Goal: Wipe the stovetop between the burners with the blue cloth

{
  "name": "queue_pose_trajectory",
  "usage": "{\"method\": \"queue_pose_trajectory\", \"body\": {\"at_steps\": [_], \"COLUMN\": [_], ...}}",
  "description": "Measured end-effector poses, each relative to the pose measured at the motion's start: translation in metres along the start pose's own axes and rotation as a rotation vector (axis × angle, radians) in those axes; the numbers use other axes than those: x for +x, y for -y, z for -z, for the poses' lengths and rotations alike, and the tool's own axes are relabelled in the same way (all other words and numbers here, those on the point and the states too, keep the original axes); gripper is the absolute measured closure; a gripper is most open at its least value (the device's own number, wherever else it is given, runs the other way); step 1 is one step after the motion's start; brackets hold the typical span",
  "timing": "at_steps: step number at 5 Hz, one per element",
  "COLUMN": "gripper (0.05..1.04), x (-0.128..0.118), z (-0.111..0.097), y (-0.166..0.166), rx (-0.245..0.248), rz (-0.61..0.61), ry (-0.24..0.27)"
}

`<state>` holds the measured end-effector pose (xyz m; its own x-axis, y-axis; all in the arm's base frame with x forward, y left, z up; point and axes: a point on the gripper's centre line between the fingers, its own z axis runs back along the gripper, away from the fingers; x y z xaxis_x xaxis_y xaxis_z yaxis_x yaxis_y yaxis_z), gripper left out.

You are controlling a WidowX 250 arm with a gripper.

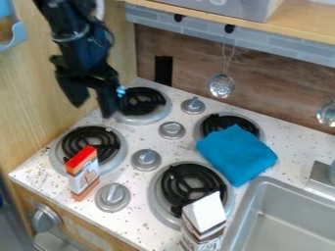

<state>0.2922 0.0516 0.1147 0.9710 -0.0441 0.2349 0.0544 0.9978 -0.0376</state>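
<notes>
The black gripper (92, 109) hangs at the upper left, above the stove's left side, with its two fingers apart and nothing between them. A small bright blue spot shows beside its right finger. Nearest to it are the back left burner (141, 101) and the front left burner (90, 145). A small red, white and orange carton (83, 175) stands upright at the front edge of that front left burner. A folded blue cloth (237, 153) lies partly over the back right burner (219, 120). At the front right burner, a white-topped brown carton (204, 221) stands upright.
Grey knobs (146, 159) stand up between the burners. The grey sink (288, 211) is at the lower right, with a metal fixture behind it. A wooden wall (26, 98) borders the left. Metal utensils, one a slotted ladle (222, 86), hang at the back under a shelf (294, 29).
</notes>
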Motion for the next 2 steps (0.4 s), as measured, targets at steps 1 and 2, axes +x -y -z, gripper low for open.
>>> {"method": "queue_pose_trajectory", "body": {"at_steps": [1, 2], "gripper": [0.082, 0.082], "x": [0.01, 0.019], "z": [0.015, 0.045], "y": [0.016, 0.038], "rx": [-0.033, -0.072], "rz": [0.042, 0.105], "ry": [0.02, 0.016]}}
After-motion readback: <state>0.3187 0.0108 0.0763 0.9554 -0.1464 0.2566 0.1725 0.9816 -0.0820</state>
